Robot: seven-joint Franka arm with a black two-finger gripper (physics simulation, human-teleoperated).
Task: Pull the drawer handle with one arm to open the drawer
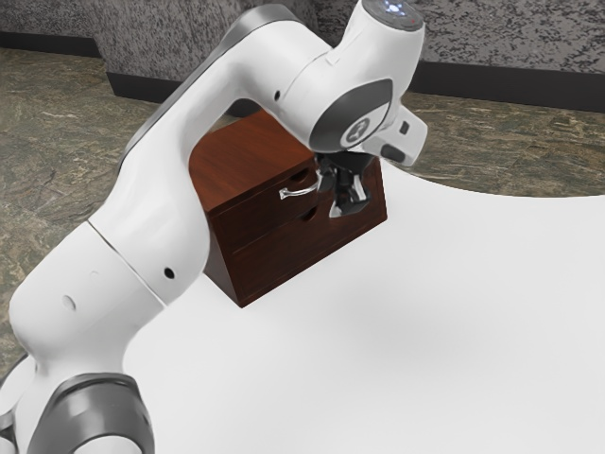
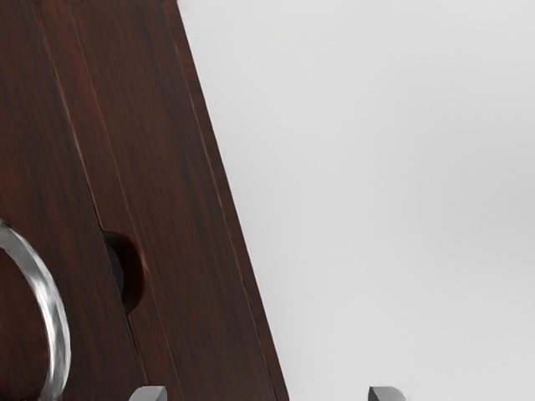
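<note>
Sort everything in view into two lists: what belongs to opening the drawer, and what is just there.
Belongs to the job: wooden cabinet; metal drawer handle; gripper, jaws open beside the handle.
Just there: white table; floor; grey wall.

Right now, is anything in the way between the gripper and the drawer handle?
No, nothing visible is. The open gripper hangs in front of the drawer, just to the exterior view's right of the handle, and nothing shows between them.
</note>
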